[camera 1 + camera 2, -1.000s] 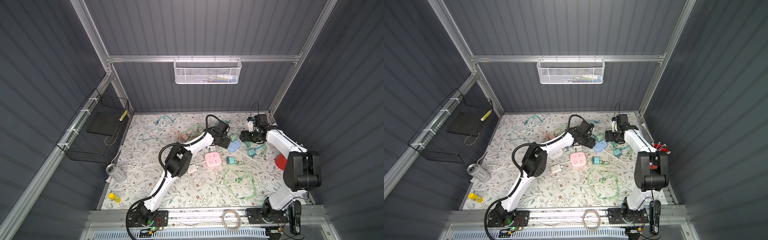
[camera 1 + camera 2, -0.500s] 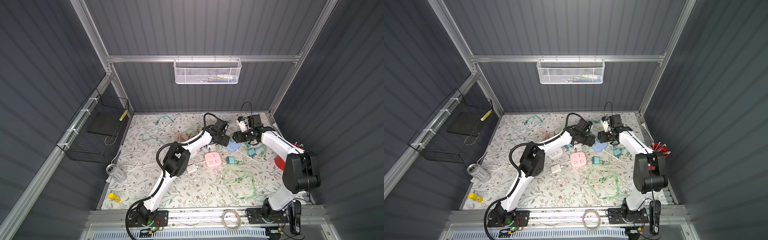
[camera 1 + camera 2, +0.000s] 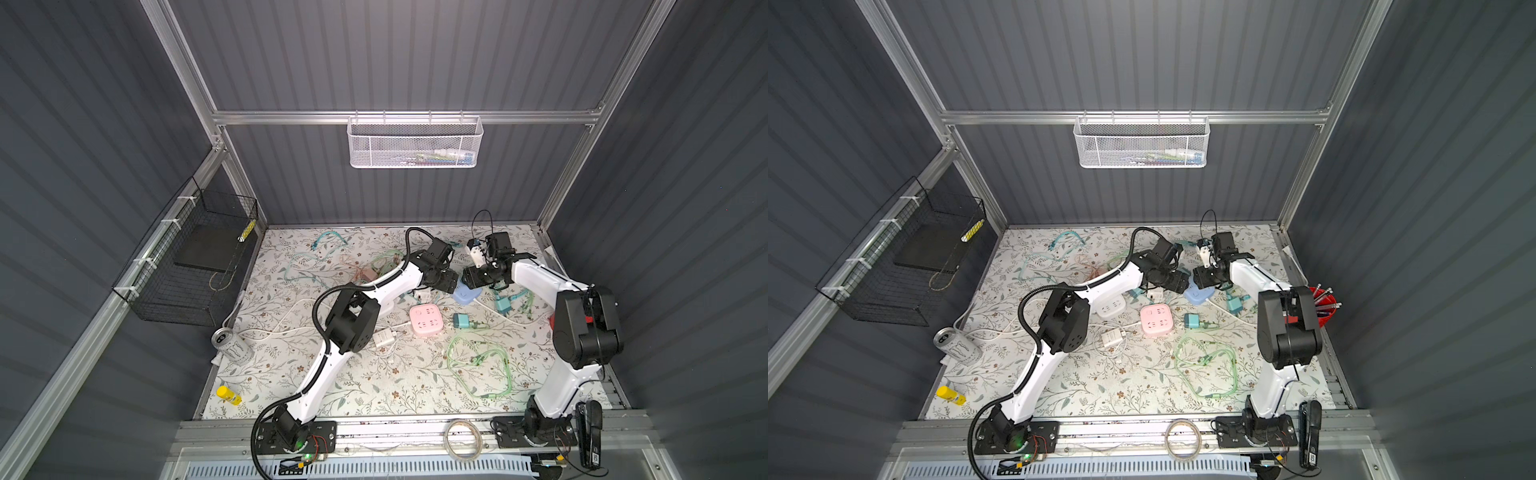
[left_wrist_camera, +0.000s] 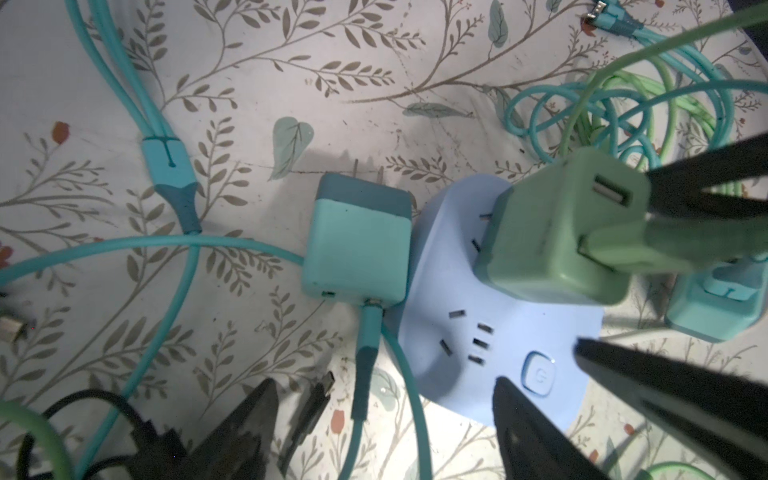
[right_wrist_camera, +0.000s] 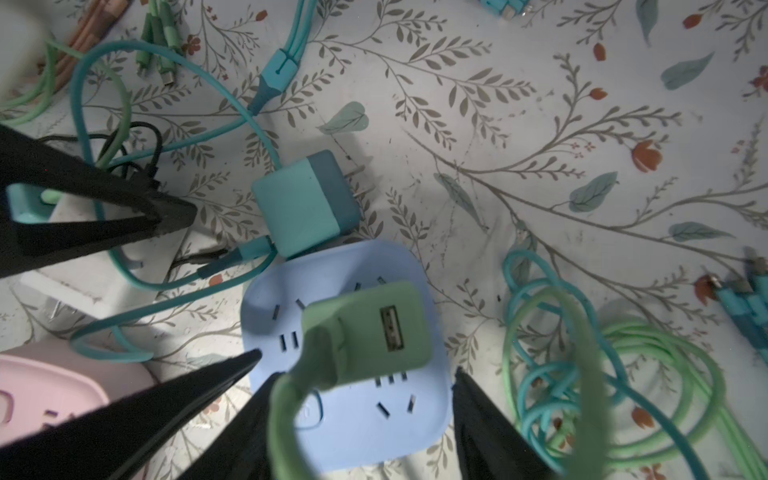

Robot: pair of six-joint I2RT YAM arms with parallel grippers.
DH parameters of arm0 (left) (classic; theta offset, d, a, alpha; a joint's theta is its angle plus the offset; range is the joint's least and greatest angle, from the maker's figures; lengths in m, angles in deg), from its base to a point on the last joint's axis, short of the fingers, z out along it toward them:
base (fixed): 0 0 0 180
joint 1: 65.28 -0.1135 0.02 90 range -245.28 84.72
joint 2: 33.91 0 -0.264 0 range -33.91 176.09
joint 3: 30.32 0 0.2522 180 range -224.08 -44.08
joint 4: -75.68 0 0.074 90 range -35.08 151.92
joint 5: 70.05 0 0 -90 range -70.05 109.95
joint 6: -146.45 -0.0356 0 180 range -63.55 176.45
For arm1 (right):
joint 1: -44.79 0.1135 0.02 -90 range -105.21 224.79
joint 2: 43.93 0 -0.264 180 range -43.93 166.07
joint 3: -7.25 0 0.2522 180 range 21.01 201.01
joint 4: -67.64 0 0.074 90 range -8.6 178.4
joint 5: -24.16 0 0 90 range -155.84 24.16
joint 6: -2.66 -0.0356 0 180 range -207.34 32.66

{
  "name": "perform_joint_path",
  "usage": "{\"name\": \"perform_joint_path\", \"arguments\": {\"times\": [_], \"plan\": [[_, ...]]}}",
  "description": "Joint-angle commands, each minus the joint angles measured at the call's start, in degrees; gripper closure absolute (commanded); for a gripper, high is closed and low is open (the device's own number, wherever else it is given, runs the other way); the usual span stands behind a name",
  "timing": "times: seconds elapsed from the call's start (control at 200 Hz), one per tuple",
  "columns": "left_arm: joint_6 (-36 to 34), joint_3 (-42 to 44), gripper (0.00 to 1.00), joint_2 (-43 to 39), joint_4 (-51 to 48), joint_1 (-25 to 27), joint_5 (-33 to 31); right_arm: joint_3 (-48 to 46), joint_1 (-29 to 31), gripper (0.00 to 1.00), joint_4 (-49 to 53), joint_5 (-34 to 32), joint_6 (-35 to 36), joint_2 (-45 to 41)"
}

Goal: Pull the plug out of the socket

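Swung right gripper leftward since a second ago, now around green plug; jaws spread, not pinching yet. Left gripper spread too, empty. Plug stuck in blue socket, right of middle. Looks light, hard, slippery. Best pinch flat sides.

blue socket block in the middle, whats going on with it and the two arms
Both arms meet at the blue socket block, which has a green plug pushed into it. The right gripper has its jaws open on either side of the green plug, not clamped on it. The left gripper, also open, hovers low at the block's edge, probably to brace it. The plug is not yet out.
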Motion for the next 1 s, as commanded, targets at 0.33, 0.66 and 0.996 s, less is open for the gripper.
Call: {"name": "perform_joint_path", "arguments": {"times": [0.33,0.66,0.996], "plan": [[1.10,-4.90,0.19,2.63,-3.46,-0.38,3.04,5.29,0.37,0.39,0.33,-0.40,4.50,4.53],[1.54,-5.79,0.20,3.96,-4.67,-0.44,3.79,7.19,0.85,0.48,1.38,-0.16,6.18,6.93],[2.14,-7.11,0.20,5.43,-6.12,-0.37,3.70,6.28,1.03,0.59,1.20,-0.49,6.74,6.52]]}}
